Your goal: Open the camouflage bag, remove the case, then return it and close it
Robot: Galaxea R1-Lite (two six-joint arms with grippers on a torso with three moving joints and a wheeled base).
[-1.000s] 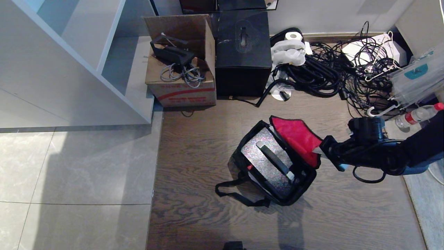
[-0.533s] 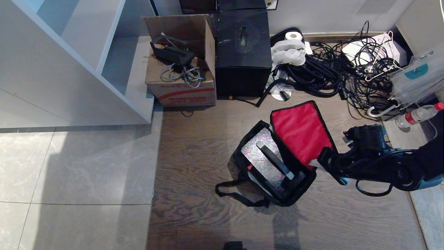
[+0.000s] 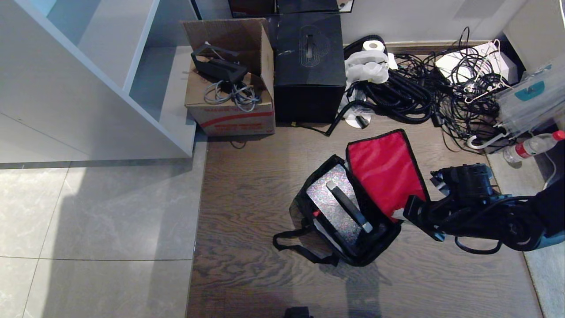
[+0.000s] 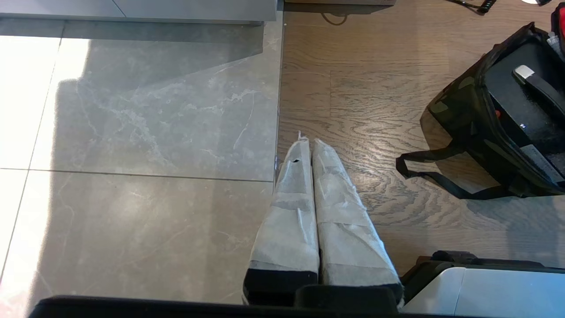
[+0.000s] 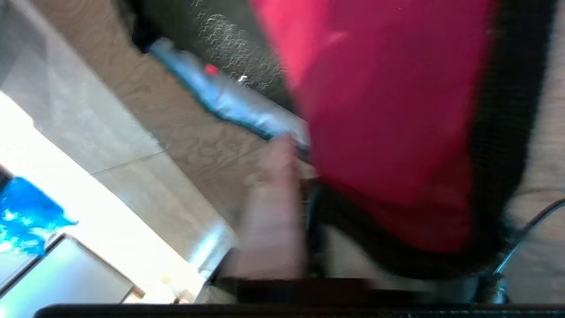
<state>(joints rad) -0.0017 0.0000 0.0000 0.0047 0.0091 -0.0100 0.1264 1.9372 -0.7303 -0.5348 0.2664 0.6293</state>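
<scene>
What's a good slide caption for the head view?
Camouflage bag lies open on the floor, red-lined lid flipped back, right gripper at its edge.

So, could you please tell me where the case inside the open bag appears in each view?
Head view: case lies in the camouflage bag, centre-right.
Left wrist view: case at the right edge.
Right wrist view: blurred dark textured patch, likely the case.
Shared landmark: red-lined flap.
</scene>
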